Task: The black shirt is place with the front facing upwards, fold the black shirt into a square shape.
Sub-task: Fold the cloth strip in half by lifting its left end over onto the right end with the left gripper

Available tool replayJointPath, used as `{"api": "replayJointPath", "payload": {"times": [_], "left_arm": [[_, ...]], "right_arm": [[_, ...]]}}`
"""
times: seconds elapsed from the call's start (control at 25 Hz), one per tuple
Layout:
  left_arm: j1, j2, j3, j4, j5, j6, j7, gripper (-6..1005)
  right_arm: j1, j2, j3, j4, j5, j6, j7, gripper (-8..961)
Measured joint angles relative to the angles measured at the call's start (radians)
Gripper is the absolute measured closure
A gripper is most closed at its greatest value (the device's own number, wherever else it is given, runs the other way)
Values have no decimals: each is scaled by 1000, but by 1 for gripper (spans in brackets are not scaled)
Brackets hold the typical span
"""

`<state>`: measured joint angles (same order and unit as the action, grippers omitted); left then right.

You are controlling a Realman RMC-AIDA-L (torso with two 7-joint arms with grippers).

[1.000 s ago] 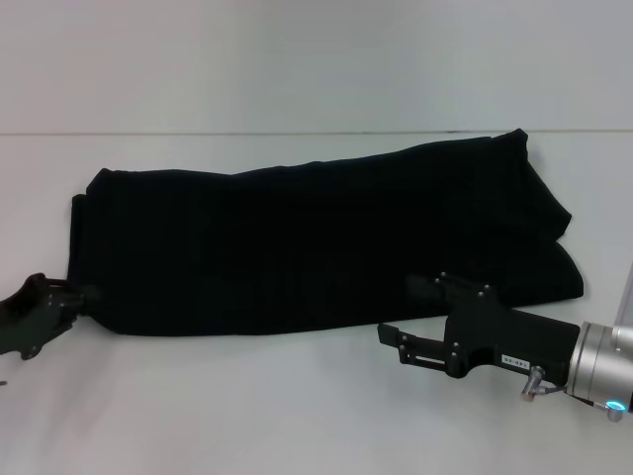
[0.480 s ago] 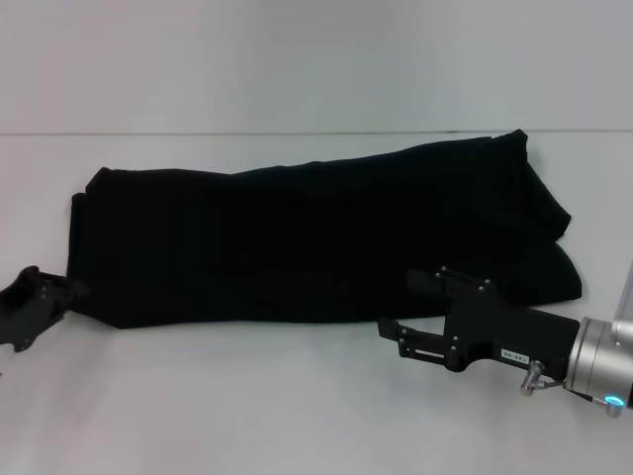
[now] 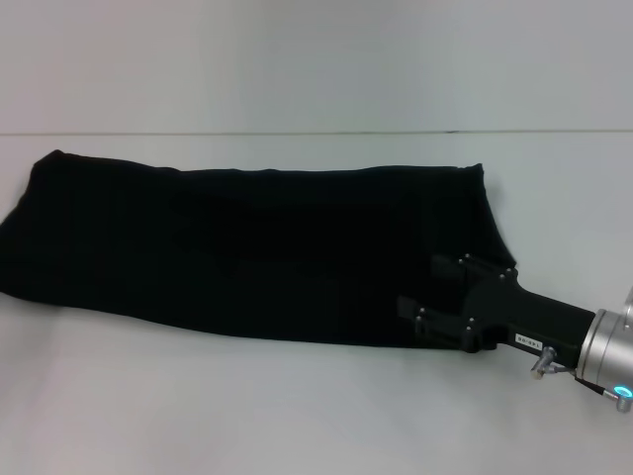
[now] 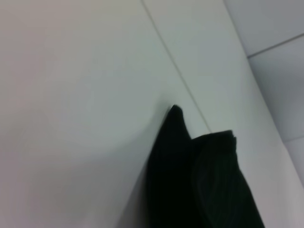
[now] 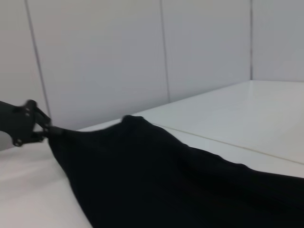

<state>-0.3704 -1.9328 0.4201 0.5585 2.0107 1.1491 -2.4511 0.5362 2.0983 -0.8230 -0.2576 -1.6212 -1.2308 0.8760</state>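
The black shirt (image 3: 247, 247) lies stretched in a long band across the white table, with no print or neck label showing. My right gripper (image 3: 427, 289) is over the shirt's near right edge, jaws apart, with fabric under it. My left gripper is out of the head view. It shows far off in the right wrist view (image 5: 46, 130), shut on the shirt's (image 5: 156, 175) far corner and holding it taut. The left wrist view shows mostly white table, with a corner of the shirt (image 4: 199, 180) at the bottom.
The white table (image 3: 297, 416) runs to a white tiled wall (image 3: 316, 59) at the back. Bare table surface lies in front of the shirt and behind it.
The shirt has been pulled to the left and stretched longer. My left gripper has left the head view on the left. My right gripper is still over the shirt's near right edge.
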Motion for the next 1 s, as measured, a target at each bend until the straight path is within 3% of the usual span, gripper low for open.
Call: {"api": "replayJointPath", "payload": {"times": [0.28, 0.4, 0.6, 0.76, 0.8, 0.84, 0.92, 1.0], "left_arm": [[-14, 15, -23, 4, -11, 20, 3, 973], [-45, 18, -44, 5, -45, 103, 2, 974], [-128, 1, -42, 27, -120, 221, 5, 974], [-268, -45, -3, 54, -144, 283, 22, 974], [-268, -45, -3, 54, -144, 283, 22, 974], [-345, -79, 35, 54, -145, 287, 38, 974], [-402, -110, 69, 48, -145, 280, 58, 974], [-469, -166, 140, 35, -144, 251, 90, 974]], "right_arm": [[-18, -1, 26, 1, 1, 11, 1, 117], [-34, -1, 54, 2, 1, 12, 1, 117], [-70, -3, 103, 2, 2, 9, 1, 118], [-99, -4, 131, 2, 2, 2, 1, 118], [-104, -5, 133, 2, 2, 2, 2, 118], [-113, -5, 137, 2, 2, 0, 2, 118], [-125, -5, 139, 2, 2, -3, 2, 118], [-136, -4, 141, 2, 2, -5, 2, 118]]}}
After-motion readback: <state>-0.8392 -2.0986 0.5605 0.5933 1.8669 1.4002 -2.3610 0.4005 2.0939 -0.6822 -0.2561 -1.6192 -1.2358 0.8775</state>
